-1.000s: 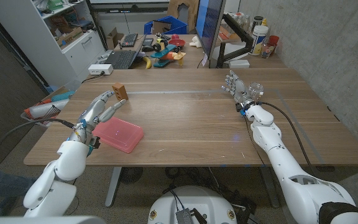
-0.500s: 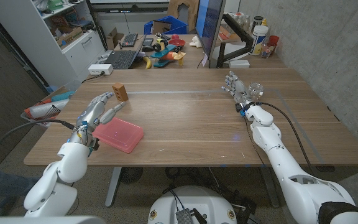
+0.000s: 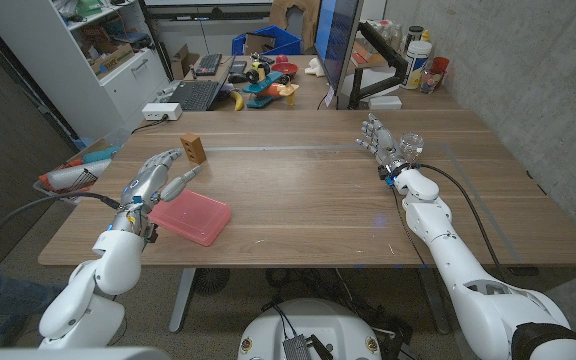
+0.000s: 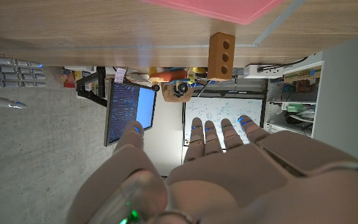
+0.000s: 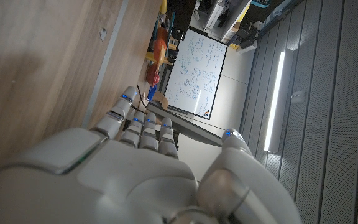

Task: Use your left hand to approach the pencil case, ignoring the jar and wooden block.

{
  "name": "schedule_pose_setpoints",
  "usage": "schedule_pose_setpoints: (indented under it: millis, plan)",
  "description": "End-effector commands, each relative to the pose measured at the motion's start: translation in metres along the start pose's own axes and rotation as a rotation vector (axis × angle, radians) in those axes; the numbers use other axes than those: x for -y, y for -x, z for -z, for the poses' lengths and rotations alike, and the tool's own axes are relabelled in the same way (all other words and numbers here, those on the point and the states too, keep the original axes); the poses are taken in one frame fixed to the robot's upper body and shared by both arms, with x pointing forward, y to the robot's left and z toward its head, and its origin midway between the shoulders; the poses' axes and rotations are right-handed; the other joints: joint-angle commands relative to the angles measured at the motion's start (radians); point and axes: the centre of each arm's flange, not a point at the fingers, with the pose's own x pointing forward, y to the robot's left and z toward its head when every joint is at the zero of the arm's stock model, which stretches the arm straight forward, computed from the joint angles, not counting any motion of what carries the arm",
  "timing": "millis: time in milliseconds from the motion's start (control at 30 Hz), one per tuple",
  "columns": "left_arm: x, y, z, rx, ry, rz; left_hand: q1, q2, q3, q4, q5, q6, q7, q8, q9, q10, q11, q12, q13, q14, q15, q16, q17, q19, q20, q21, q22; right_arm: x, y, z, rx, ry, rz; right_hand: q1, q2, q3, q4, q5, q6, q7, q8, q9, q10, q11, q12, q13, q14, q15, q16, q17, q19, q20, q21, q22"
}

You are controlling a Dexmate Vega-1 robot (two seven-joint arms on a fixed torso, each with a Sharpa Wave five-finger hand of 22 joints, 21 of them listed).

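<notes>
While the right hand (image 3: 376,136) is held with fingers apart beside the clear jar (image 3: 412,145), the empty, spread-fingered left hand (image 3: 155,178) is seen just above the pink pencil case (image 3: 190,216), near the wooden block (image 3: 193,148).

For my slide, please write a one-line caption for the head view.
Open left hand hovers beside flat pink pencil case, small wooden block beyond it.

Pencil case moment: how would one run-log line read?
left hand: open, beside pink pencil case | right hand: open, near jar | wooden block: untouched
</notes>
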Motion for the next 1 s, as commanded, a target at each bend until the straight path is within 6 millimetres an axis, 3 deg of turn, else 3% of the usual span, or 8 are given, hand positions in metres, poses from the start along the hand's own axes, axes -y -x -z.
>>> schedule_pose_setpoints:
  millis: [33,1000]
  plan:
    - [0.003,-0.001,0.005,-0.015,-0.04,0.001,0.012,0.005,0.005,-0.006,-0.003,0.01,0.0,0.007,0.002,0.006,0.002,0.01,0.002,0.006,0.001,0.003,0.002,-0.004,0.009,0.0,0.001,0.0,-0.002,-0.006,0.008,0.008,-0.003,0.002,0.007,0.0,-0.004,0.004,0.009,-0.004,-0.005,0.005,0.008,0.0,-0.004,0.001,0.009,0.001,-0.002,0.003,0.012,-0.001,-0.003,0.003]
    - [0.014,-0.009,0.002,-0.033,-0.149,0.035,0.022,0.004,0.007,-0.009,-0.001,0.022,-0.011,0.006,0.002,0.012,-0.011,0.011,0.002,0.013,-0.006,0.003,0.002,-0.002,0.013,0.001,0.002,-0.001,-0.007,-0.002,0.001,0.007,-0.005,0.001,0.008,-0.002,-0.006,0.003,0.009,-0.003,-0.006,0.005,0.01,0.0,-0.003,0.001,0.008,0.002,-0.002,0.001,0.015,0.0,-0.014,0.003]
